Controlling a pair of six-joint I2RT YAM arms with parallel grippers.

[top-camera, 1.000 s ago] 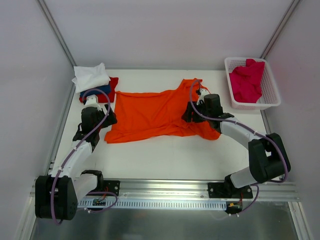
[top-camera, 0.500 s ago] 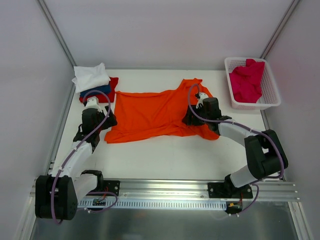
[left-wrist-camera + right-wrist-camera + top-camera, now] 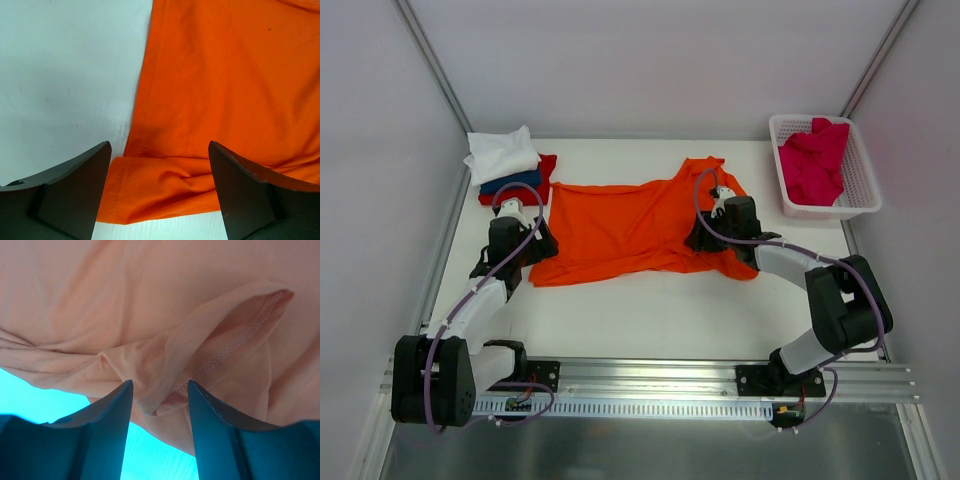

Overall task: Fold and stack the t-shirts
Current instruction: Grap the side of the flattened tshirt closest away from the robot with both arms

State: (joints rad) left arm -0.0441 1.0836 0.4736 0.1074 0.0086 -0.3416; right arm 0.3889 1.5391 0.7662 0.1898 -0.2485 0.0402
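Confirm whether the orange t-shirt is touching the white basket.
Apart. The top external view shows a strip of bare table between the orange t-shirt and the basket.

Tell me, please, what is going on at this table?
An orange t-shirt lies spread on the table for folding. The left gripper hovers open over its left hem; the right gripper has a fold between its fingers, grip unclear. Folded shirts sit stacked far left; a pink shirt lies in the basket.
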